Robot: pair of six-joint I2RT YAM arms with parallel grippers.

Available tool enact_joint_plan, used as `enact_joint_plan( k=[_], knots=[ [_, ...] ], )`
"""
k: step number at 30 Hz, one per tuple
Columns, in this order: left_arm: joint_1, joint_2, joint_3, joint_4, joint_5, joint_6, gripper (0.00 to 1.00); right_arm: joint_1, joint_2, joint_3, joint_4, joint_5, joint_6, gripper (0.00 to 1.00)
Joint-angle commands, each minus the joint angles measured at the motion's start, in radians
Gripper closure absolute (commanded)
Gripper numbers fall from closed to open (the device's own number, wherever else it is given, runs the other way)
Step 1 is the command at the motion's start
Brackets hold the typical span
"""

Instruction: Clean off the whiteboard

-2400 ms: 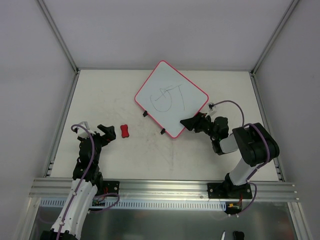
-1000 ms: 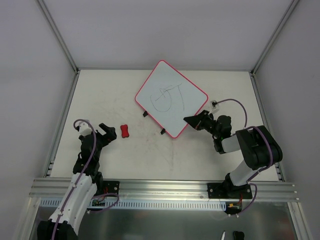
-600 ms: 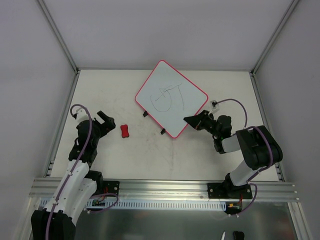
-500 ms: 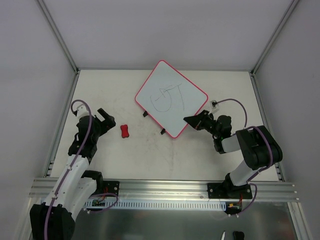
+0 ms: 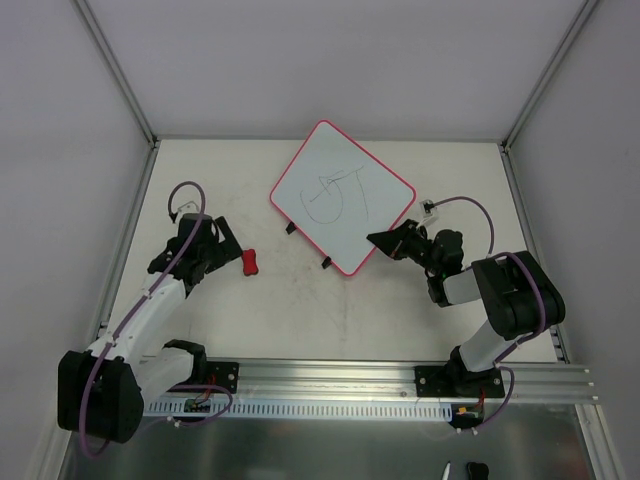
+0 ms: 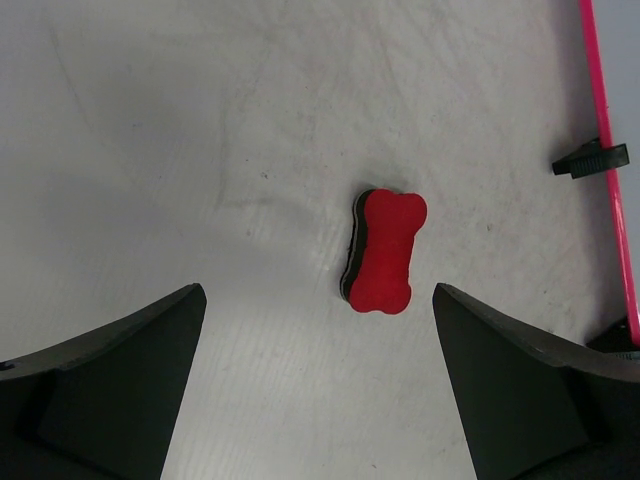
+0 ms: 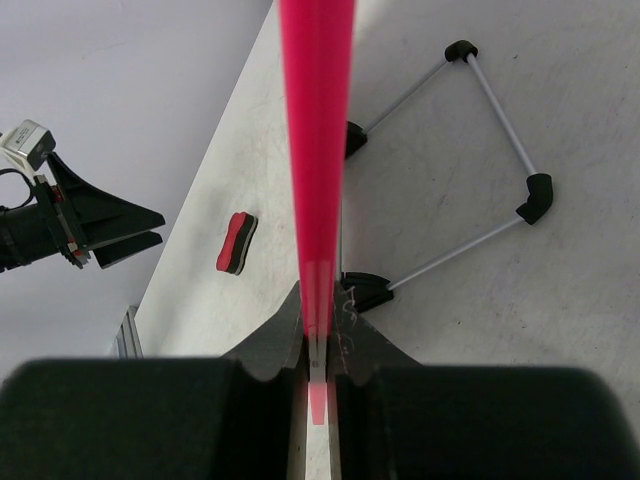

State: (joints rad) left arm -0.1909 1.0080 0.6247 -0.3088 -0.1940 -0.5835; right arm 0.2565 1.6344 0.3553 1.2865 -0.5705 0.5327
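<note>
Right, the whiteboard (image 5: 343, 195) sits diamond-wise at the far middle of the worktop (image 5: 300, 300), carrying a dark loop and T-like strokes I can't read as a word. The right pincer (image 5: 378, 240) is clamped tight on its near-right red rim. The left pincer (image 6: 315, 300) hangs spread wide and empty above the red eraser (image 6: 385, 250).
</note>
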Motion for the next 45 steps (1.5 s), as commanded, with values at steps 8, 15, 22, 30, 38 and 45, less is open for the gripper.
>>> enact_joint_plan(
  k=[8, 15, 22, 30, 38, 45],
  knots=[
    [-0.033, 0.057, 0.07, -0.064, -0.031, 0.024, 0.01, -0.005, -0.015, 0.043, 0.247, -0.043, -0.031, 1.0],
    [-0.033, 0.063, 0.067, -0.064, -0.042, 0.007, 0.01, -0.003, -0.011, 0.043, 0.246, -0.048, -0.031, 1.0],
    [-0.035, 0.023, 0.043, -0.062, -0.07, -0.056, 0.01, -0.003, -0.015, 0.045, 0.246, -0.048, -0.03, 1.0],
    [-0.035, -0.029, 0.03, -0.061, -0.076, -0.021, 0.01, -0.003, -0.016, 0.047, 0.246, -0.049, -0.028, 1.0],
    [-0.035, 0.125, 0.073, -0.064, 0.004, 0.01, 0.01, -0.003, -0.018, 0.045, 0.246, -0.054, -0.028, 1.0],
    [-0.035, 0.257, 0.13, -0.09, 0.021, 0.013, 0.01, -0.005, -0.016, 0.045, 0.246, -0.057, -0.023, 1.0]
  ],
)
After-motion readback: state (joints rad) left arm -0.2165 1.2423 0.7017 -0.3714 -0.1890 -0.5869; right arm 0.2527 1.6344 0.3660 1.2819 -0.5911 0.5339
